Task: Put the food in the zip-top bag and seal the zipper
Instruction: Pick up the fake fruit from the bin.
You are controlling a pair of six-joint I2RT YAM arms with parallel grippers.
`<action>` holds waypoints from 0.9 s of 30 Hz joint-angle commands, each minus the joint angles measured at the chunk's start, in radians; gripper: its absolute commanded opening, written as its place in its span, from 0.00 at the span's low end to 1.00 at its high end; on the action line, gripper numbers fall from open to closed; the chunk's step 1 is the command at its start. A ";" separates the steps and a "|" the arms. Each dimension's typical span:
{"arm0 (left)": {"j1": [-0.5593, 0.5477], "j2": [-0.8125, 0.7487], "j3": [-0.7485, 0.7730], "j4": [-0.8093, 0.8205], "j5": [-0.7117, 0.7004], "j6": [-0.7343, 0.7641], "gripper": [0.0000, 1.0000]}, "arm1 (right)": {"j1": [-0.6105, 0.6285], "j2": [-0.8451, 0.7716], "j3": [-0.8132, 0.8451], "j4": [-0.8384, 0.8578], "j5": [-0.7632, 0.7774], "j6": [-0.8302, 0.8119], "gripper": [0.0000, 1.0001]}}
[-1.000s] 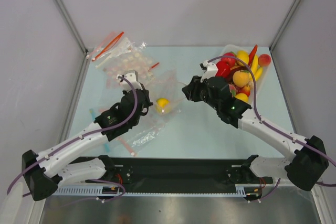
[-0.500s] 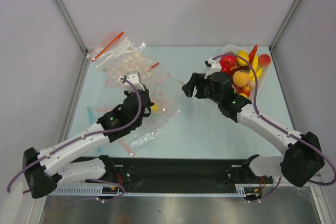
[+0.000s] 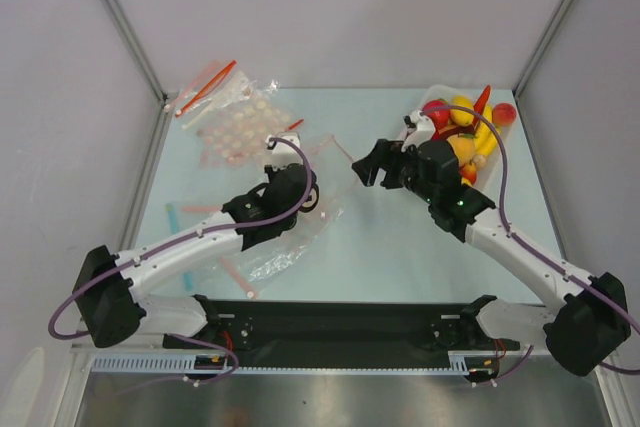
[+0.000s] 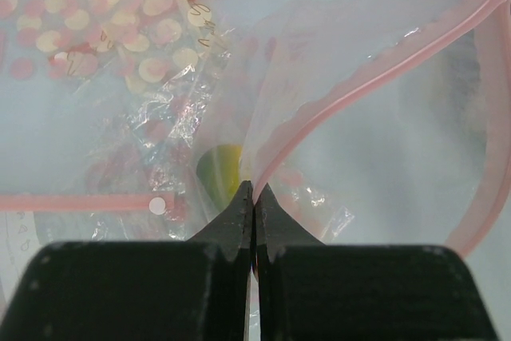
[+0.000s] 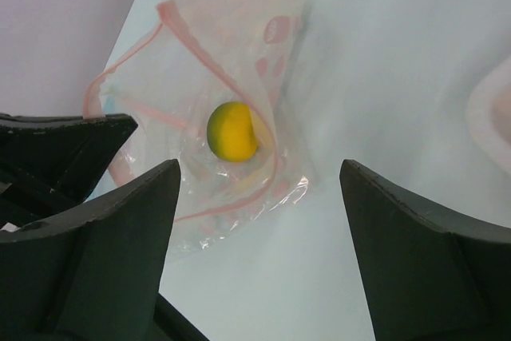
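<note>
Faint print on the dotted bags (image 3: 235, 119) is too small to read. The left gripper (image 4: 253, 197) has its fingers pressed together on the zipper (image 4: 375, 85), at the mouth edge of the zip-top bag (image 4: 335, 61). From above, its wrist hides the mango (image 5: 231, 131), which lies inside the bag. The right gripper (image 5: 259, 173) is spread wide above the bag, holding nothing. Its arm partly covers the heaped toy fruit (image 3: 462, 147).

One green-yellow mango (image 5: 231, 131) sits in one zip-top bag (image 5: 219, 41). At two o'clock, perhaps eight toy foods (image 3: 461, 148) are heaped together.
</note>
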 commanded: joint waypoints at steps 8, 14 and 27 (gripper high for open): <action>0.008 -0.079 -0.002 0.042 0.028 0.022 0.00 | -0.265 -0.112 -0.018 -0.128 0.278 0.072 0.96; 0.008 -0.079 -0.003 0.042 0.044 0.025 0.00 | -0.364 -0.029 0.016 -0.241 0.395 0.143 1.00; 0.008 -0.079 -0.005 0.049 0.081 0.028 0.00 | -0.378 0.178 0.091 -0.317 0.449 0.243 1.00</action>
